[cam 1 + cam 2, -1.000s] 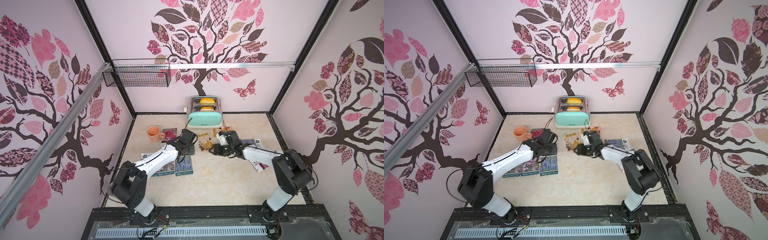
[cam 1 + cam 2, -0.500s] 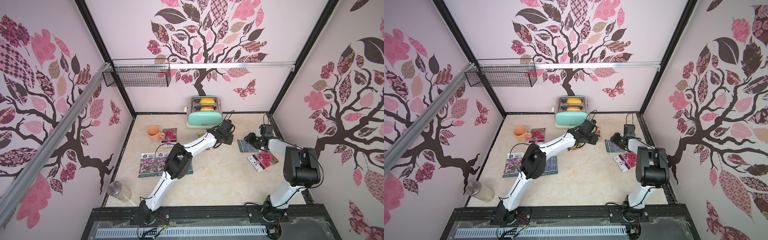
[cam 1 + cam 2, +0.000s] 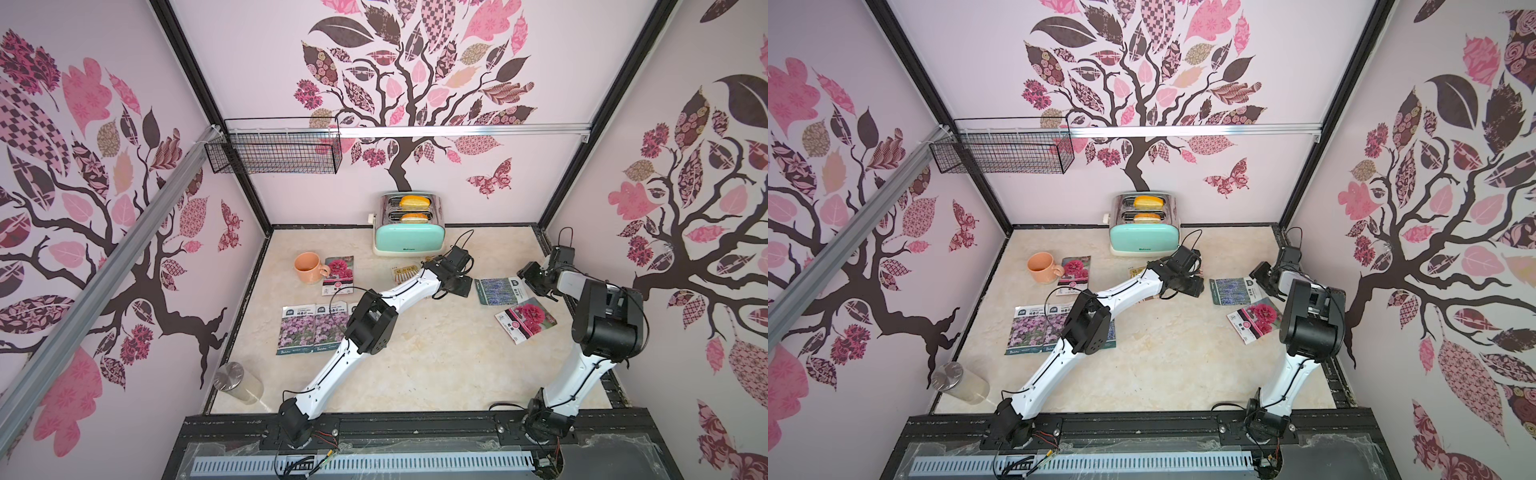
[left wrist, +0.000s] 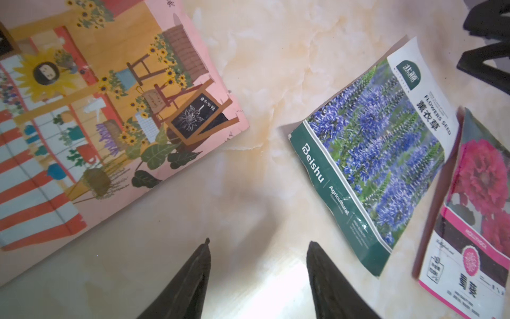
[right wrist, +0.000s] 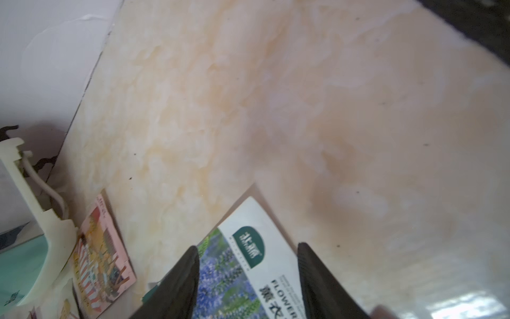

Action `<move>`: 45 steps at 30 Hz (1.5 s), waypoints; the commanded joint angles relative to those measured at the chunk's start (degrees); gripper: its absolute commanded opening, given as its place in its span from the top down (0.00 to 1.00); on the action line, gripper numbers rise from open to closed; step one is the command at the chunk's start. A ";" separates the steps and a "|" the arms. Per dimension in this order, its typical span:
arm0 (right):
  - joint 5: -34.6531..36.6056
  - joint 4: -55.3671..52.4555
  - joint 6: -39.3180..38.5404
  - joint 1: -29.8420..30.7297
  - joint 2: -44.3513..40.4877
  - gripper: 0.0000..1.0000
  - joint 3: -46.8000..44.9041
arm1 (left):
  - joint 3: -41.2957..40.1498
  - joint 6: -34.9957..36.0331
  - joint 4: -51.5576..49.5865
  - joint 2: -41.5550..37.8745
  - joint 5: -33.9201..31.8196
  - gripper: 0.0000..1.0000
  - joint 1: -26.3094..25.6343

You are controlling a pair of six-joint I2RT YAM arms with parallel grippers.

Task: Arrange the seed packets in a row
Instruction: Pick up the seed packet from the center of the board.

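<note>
On the bench [image 3: 436, 365], in both top views, we see two purple-flower packets [image 3: 297, 332] side by side, a magenta packet [image 3: 338, 274] just beside the mug [image 3: 307, 268], and a lavender packet [image 3: 494, 291] further right. In the left wrist view the left end effector [image 4: 259, 243] stands wide over bench between a shopfront packet [image 4: 96, 110] and the lavender packet. In the right wrist view the right end effector [image 5: 247, 247] stands wide above that packet's corner.

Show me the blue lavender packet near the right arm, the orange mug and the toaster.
blue lavender packet [image 3: 494, 291], in a top view, on its flower picture.
orange mug [image 3: 308, 277], in a top view, outer wall.
toaster [image 3: 409, 240], in a top view, mint front face.
</note>
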 commanded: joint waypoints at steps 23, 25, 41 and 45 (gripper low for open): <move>-6.18 0.02 -1.77 10.75 3.19 0.58 -5.20 | -4.84 -3.96 0.04 2.62 3.26 0.37 -0.26; -6.16 -0.21 -2.33 12.07 2.97 0.58 -5.44 | -7.31 -4.38 0.89 1.46 3.95 0.37 -0.01; -8.10 3.29 -3.46 13.33 -1.51 0.45 -3.43 | -48.13 -8.10 12.13 -25.39 2.25 0.51 -0.99; -7.23 4.72 -3.48 13.35 -7.46 0.43 -5.03 | -54.85 -6.73 14.86 -34.61 -3.74 0.46 -1.11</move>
